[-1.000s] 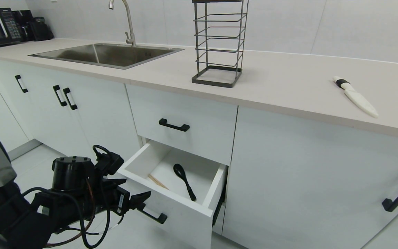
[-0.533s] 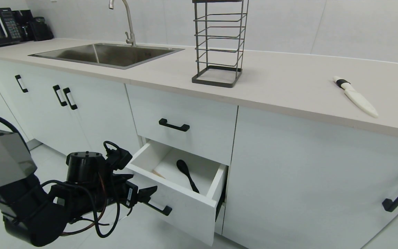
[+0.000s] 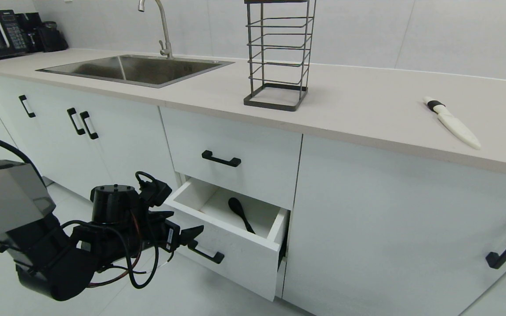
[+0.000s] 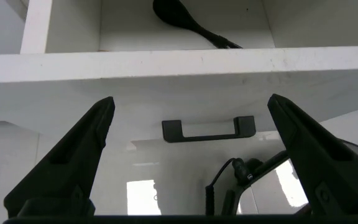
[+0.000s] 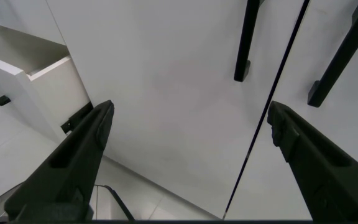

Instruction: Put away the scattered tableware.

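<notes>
Note left gripper (image 3: 193,235): spread wide, empty, tips just beside the handle (image 3: 207,253) of the part-open drawer (image 3: 240,259). Note right gripper (image 5: 188,112): likewise wide open, empty, facing cabinet doors (image 5: 166,62). Locate black spoon (image 3: 240,213) inside drawer and white knife (image 3: 453,123) on the counter (image 3: 367,105), well apart. Avoid off-centre pushing: risks skewing the drawer or snagging a finger under the handle. Avoid shutting fully before stowing knife.
</notes>
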